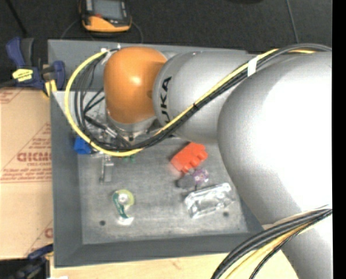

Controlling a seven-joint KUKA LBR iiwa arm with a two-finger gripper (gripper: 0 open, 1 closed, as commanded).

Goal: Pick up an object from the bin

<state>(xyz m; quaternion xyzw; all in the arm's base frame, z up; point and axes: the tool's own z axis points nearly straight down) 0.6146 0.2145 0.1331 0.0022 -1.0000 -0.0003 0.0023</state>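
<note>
My gripper (107, 172) hangs down in the left half of the bin, under the arm's wrist. Just left of it, a small blue thing (80, 145) lies against the bin's left wall, partly hidden by cables. In front of the gripper, a small round white and green thing (122, 203) lies on the floor, apart from it. Nothing shows in the gripper.
To the right lie an orange-red block (189, 157), a small purple piece (201, 177) beside a dark bit (181, 183), and a clear plastic piece (208, 201). The arm covers the bin's back and right side.
</note>
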